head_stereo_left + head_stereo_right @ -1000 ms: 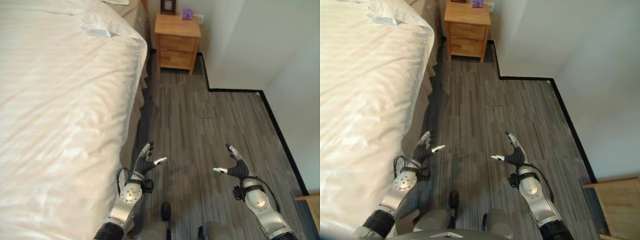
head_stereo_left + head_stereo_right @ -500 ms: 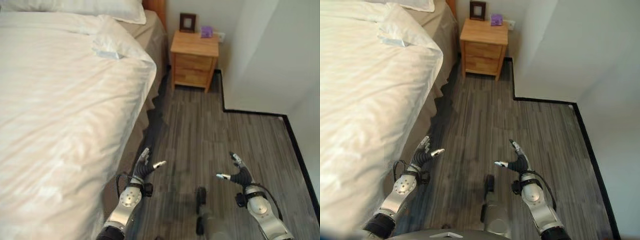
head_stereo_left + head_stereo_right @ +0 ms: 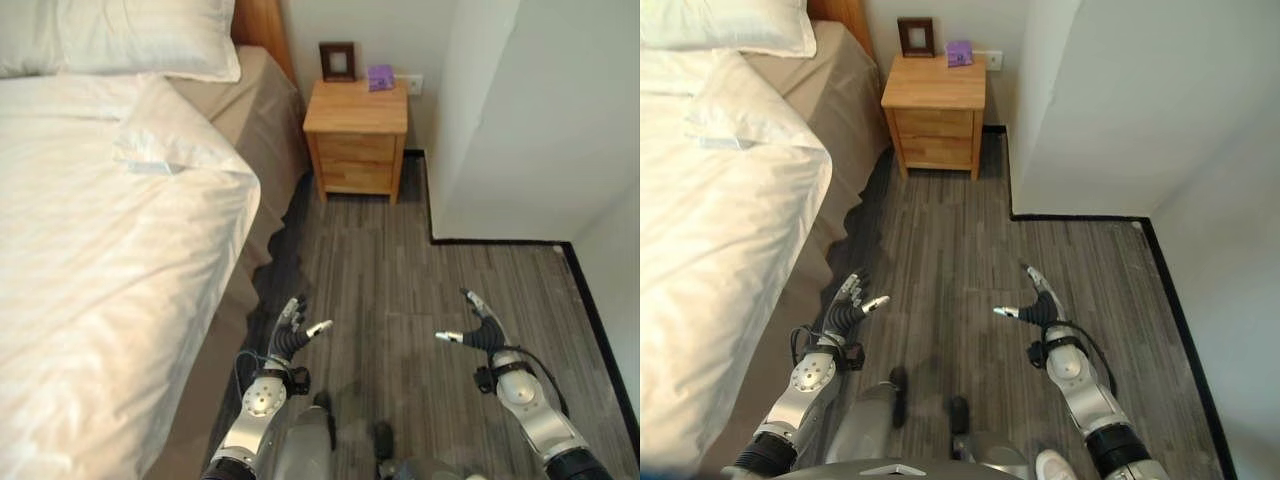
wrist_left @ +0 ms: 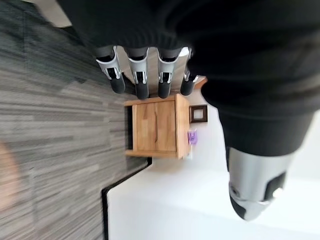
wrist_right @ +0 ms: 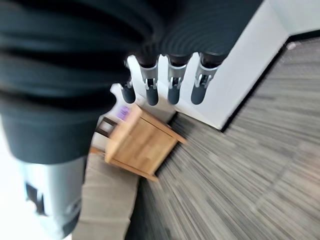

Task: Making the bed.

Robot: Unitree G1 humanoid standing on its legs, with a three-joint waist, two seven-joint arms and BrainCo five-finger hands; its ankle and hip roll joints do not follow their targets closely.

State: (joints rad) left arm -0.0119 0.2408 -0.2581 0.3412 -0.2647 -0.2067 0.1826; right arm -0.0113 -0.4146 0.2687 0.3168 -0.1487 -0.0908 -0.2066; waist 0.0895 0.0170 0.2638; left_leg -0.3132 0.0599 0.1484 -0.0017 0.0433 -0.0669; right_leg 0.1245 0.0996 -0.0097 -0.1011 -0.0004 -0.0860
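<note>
The bed takes up the left of the eye views. A white duvet [image 3: 100,260] covers it, with its top corner folded back [image 3: 165,140] below a white pillow [image 3: 130,35]. A tan sheet [image 3: 250,110] shows at the head and hangs down the bed's side. My left hand [image 3: 290,335] hovers open above the floor, close beside the bed's edge and apart from the bedding. My right hand [image 3: 478,330] hovers open over the floor further right. Both hold nothing.
A wooden nightstand [image 3: 357,135] stands by the headboard [image 3: 262,30], with a small picture frame [image 3: 337,60] and a purple object [image 3: 380,76] on top. A white wall corner [image 3: 470,130] juts out on the right. Grey plank floor [image 3: 400,270] runs between bed and wall.
The whole picture has shifted: the camera has moved along the bed toward its head, so pillow, headboard and nightstand now show lower in view. Both hands keep their open pose.
</note>
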